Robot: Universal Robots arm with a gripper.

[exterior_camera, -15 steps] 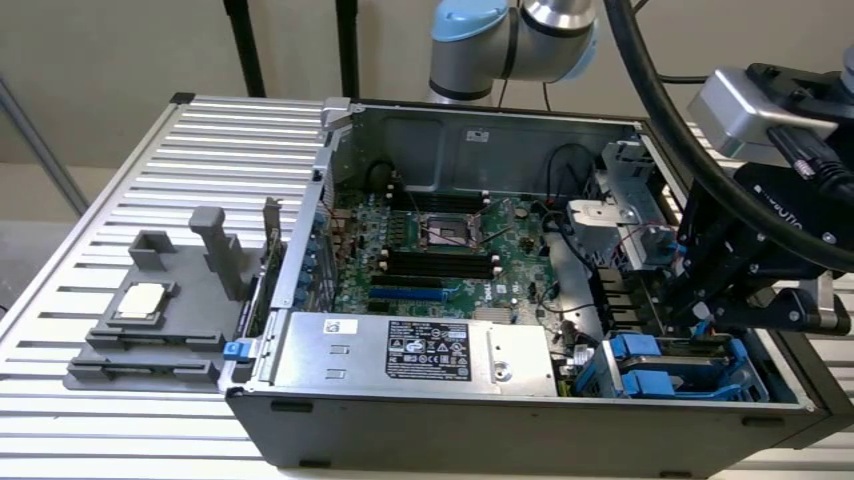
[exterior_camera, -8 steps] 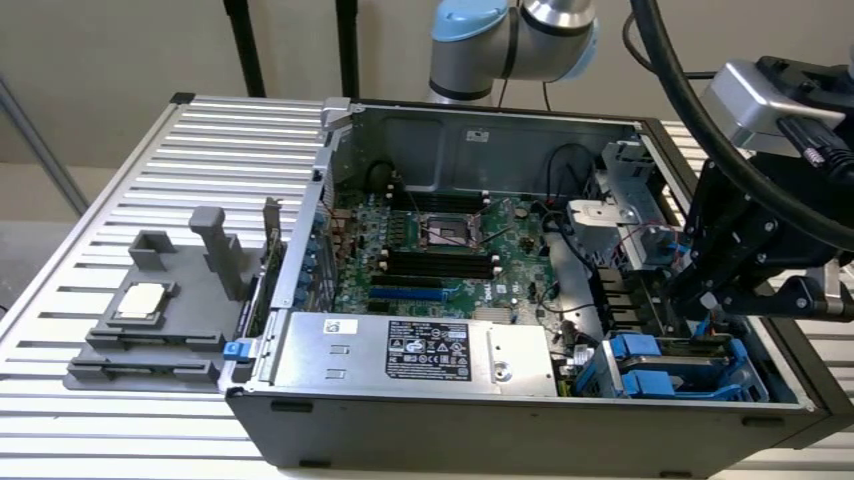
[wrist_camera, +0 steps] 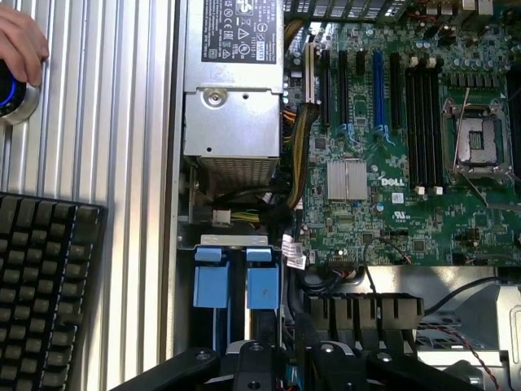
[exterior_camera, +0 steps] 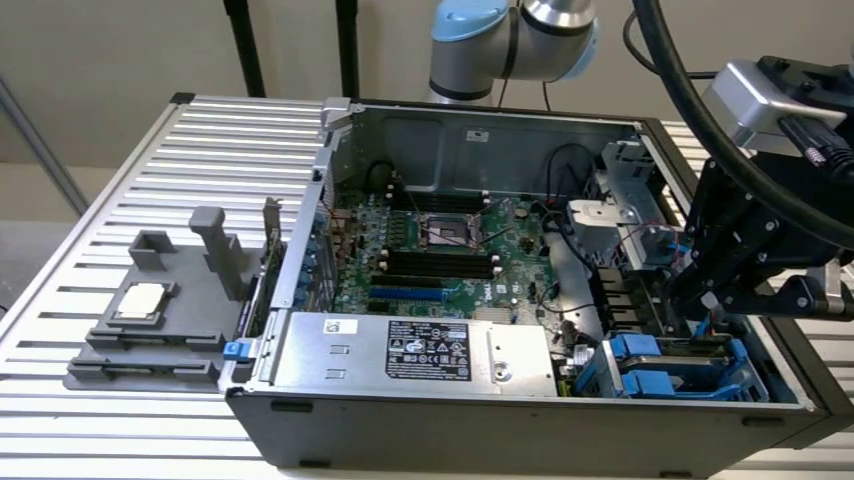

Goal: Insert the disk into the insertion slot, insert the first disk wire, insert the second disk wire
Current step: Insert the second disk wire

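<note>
My black gripper hangs over the blue drive cage in the near corner of the open computer case, on the exterior view's right. Its jaws stand part open above the end of the disk, which sits edge-up in its blue carrier inside the insertion slot. In the wrist view, the disk's blue carrier runs up from my gripper. A second blue carrier stands in the bay beside it. Black cables lie close by; I cannot tell which are the disk wires.
The silver power-supply box fills the case's front beside the cage, and the motherboard lies behind it. A grey fixture stands on the slatted table at the exterior view's left. A hand and a black keyboard are beside the case.
</note>
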